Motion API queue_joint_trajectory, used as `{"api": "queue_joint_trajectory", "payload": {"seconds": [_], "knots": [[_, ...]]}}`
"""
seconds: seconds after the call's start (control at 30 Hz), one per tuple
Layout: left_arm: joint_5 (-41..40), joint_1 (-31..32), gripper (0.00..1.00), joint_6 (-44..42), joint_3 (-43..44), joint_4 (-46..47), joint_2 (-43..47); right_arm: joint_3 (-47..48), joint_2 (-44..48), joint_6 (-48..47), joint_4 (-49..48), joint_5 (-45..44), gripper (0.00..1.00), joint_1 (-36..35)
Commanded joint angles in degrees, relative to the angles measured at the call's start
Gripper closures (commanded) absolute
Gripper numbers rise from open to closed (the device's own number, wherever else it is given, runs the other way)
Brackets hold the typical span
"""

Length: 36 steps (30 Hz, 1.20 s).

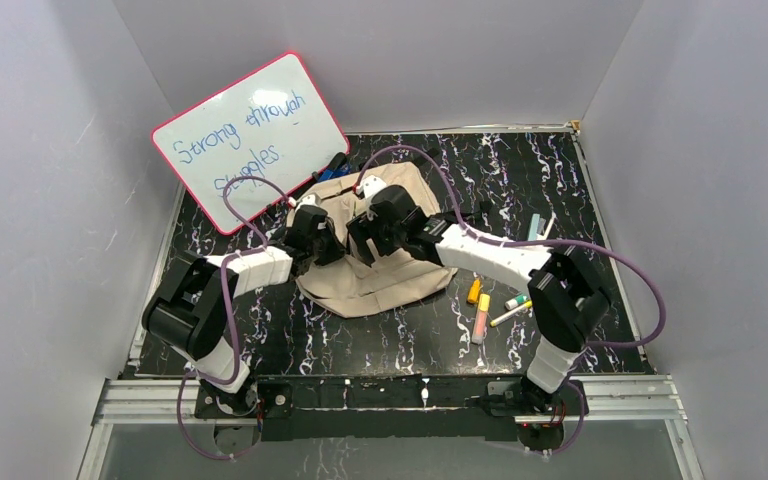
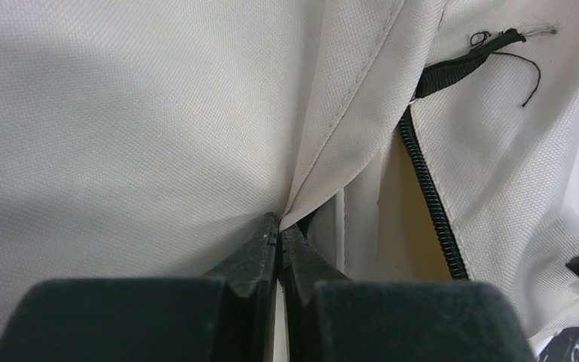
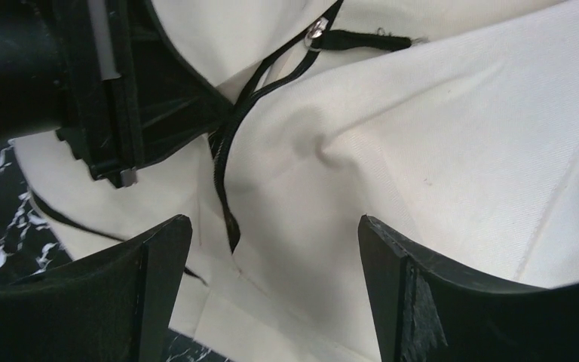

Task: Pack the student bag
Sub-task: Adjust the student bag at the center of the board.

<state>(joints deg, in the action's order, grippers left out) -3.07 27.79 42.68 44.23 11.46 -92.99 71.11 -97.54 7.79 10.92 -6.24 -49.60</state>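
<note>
Whiteboard (image 1: 250,140), pink-rimmed, leans on the wall at far left. Next, the left gripper (image 2: 280,240) is pinched tight on a fold of the bag (image 1: 380,285), which lies slumped mid-worktop (image 1: 560,190) under both arms. We see matte beige weave, stitched seams and a black coil zipper (image 2: 430,204), partly parted. We judge it light and floppy: a pinch lifts only a fold, so the edge beside the zipper looks the best hold. The right gripper (image 3: 271,241) hovers over it, jaws wide, holding nothing. Pens (image 1: 485,305) lie loose at right on the black marbled surface.
</note>
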Motion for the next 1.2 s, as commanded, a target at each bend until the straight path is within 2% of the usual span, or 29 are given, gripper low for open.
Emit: {"api": "queue_joint_trajectory", "payload": {"seconds": [0.0,0.27,0.5,0.67,0.77,0.9,0.97,1.17], "knots": [[5.8,-0.2,1.00,0.7,-4.3,-0.5,-0.2,2.1,-1.0,-4.6,-8.4,-8.5,0.10,-1.0],[8.9,-0.3,1.00,1.0,-6.1,2.3,-0.3,1.8,-3.9,-9.2,-16.7,-14.8,0.09,-4.1],[9.6,-0.4,1.00,1.2,-6.4,3.3,0.4,1.8,-7.0,-11.3,-18.3,-19.8,0.12,-4.6],[10.0,-0.5,1.00,1.0,-6.5,3.4,0.4,1.7,-8.1,-14.1,-18.7,-24.6,0.25,-4.6],[10.1,-0.6,1.00,1.0,-6.5,3.5,0.1,1.2,-7.8,-15.0,-19.1,-26.9,0.36,-4.6],[10.3,-0.7,1.00,1.0,-6.5,3.7,-0.2,0.5,-6.8,-14.6,-19.6,-27.3,0.50,-4.6],[10.4,-0.7,1.00,1.0,-6.2,3.7,-0.4,0.4,-6.0,-14.0,-19.6,-27.1,0.53,-4.6],[10.6,-0.8,1.00,0.9,-5.1,3.7,-0.6,1.2,-4.3,-13.2,-19.3,-26.1,0.82,-4.6]]}}
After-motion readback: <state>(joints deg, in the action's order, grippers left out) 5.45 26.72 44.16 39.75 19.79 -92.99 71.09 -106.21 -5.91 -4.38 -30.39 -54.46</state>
